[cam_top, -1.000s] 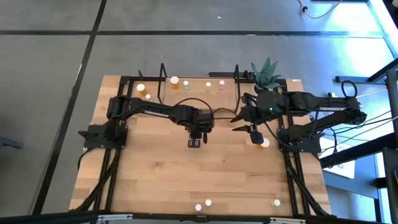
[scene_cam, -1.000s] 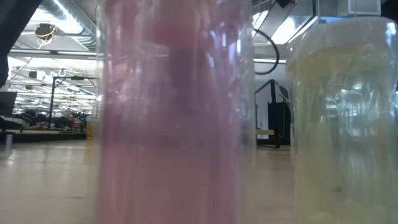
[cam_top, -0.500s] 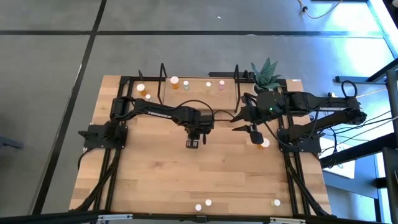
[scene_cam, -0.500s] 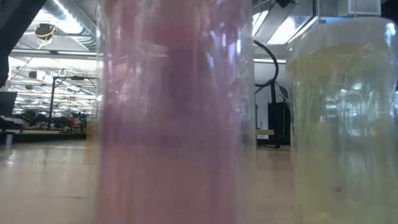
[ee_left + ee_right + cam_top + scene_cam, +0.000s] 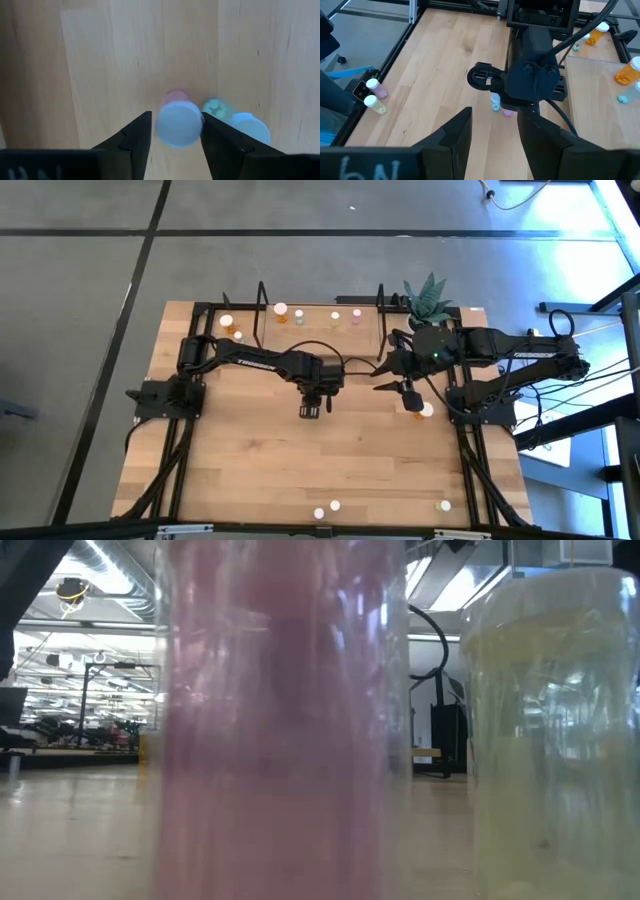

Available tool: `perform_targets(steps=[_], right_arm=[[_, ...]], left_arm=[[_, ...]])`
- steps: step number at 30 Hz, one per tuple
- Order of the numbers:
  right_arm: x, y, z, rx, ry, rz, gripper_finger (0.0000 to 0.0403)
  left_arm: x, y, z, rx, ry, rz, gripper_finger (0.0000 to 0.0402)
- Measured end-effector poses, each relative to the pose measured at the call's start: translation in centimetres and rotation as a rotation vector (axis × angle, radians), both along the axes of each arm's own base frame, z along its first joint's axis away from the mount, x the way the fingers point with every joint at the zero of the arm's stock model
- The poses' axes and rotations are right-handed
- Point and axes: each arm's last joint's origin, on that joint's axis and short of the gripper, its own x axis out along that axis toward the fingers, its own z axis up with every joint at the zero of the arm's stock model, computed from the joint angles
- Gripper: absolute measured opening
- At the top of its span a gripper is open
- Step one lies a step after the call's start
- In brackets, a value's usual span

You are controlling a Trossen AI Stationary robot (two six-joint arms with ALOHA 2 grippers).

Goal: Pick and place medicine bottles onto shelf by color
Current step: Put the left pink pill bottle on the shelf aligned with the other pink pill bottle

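Mid-table, left arm: the left gripper [image 5: 312, 410] is poised straight down over the wooden tabletop [image 5: 350, 470], near the middle of the board.
Left fingers: parted, as seen in the left wrist view, with a pink medicine bottle [image 5: 178, 122] standing between them; a narrow gap shows on the left side of its white cap, so no squeeze is yet made out.
Neighbour: a green medicine bottle [image 5: 235, 120] stands just beside the pink one, outside the far finger and close against it.
Right arm: the right gripper [image 5: 405, 391] is held above the table's right side, near an orange bottle [image 5: 426, 410]; its fingers are seen parted in the right wrist view with nothing between them.
Shelf: the shelf [image 5: 318, 328], with its black wire loops, runs along the far edge of the table; several bottles already stand about it, among them orange ones [image 5: 238, 335] at the left end and pink and green ones nearer the potted plant [image 5: 428, 298].
Still loose: more bottles are left at the near edge of the table [image 5: 334, 505], two of them filling the low view, one pink [image 5: 285, 720] and one yellowish [image 5: 555, 730].
Step in hand: judged to be the pick of the pink bottle, at the moment of straddling.
Next move: the fingers would need to be closed squarely on the pink bottle without the green one being nudged or caught, then a clean lift and a carry to the pink group on the shelf.
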Motion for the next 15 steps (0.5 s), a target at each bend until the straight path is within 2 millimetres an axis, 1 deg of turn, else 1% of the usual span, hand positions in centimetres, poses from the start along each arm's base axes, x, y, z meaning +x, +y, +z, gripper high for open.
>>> perform_targets(steps=[5, 11, 15], right_arm=[[0.0, 0.0, 0.0, 0.0, 0.0, 0.0, 0.0159], [0.0, 0.0, 0.0, 0.0, 0.0, 0.0, 0.0159], [0.0, 0.0, 0.0, -0.001, 0.0, 0.001, 0.0159]], left_arm=[[0.0, 0.01, 0.0, 0.003, 0.0, 0.001, 0.0188], [0.0, 0.1, 0.0, 0.013, 0.0, 0.006, 0.0235], [-0.2, 0.35, 0.56, 0.023, -0.012, 0.04, 0.025]])
